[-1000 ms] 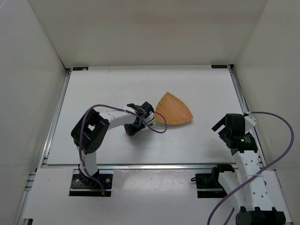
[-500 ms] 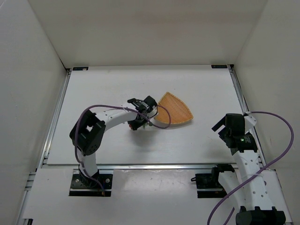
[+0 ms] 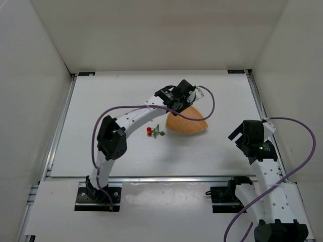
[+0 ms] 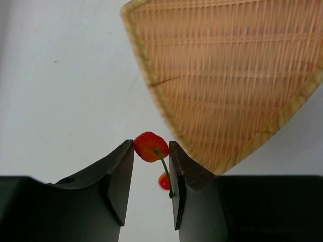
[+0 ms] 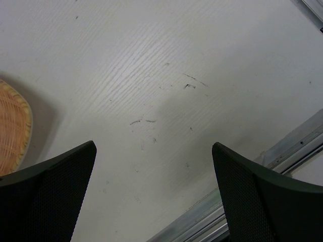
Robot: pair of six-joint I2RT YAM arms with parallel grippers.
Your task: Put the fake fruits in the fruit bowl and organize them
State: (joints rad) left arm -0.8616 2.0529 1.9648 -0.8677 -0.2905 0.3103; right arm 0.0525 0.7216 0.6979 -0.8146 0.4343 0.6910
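Note:
The woven tan-orange fruit bowl (image 3: 191, 122) lies right of the table's middle; it also shows in the left wrist view (image 4: 227, 75) and at the left edge of the right wrist view (image 5: 12, 131). My left gripper (image 4: 151, 151) is shut on a small orange-red round fruit (image 4: 149, 145) with a thin green stem, held in the air near the bowl's rim. In the top view the left gripper (image 3: 177, 101) hangs over the bowl's far left edge. The red berry cluster (image 3: 153, 132) with green leaves lies on the table left of the bowl. My right gripper (image 5: 154, 146) is open and empty.
White walls stand on three sides of the table. A metal rail (image 3: 256, 98) runs along the right edge, and it also shows in the right wrist view (image 5: 282, 166). The right arm (image 3: 255, 146) rests near the right rail. A purple cable (image 3: 166, 112) hangs off the left arm.
My left arm rose from the table by the bowl's left corner and swung to the far right over the bowl with the orange-red fruit. The berry cluster now shows on the table. The right arm stayed still.

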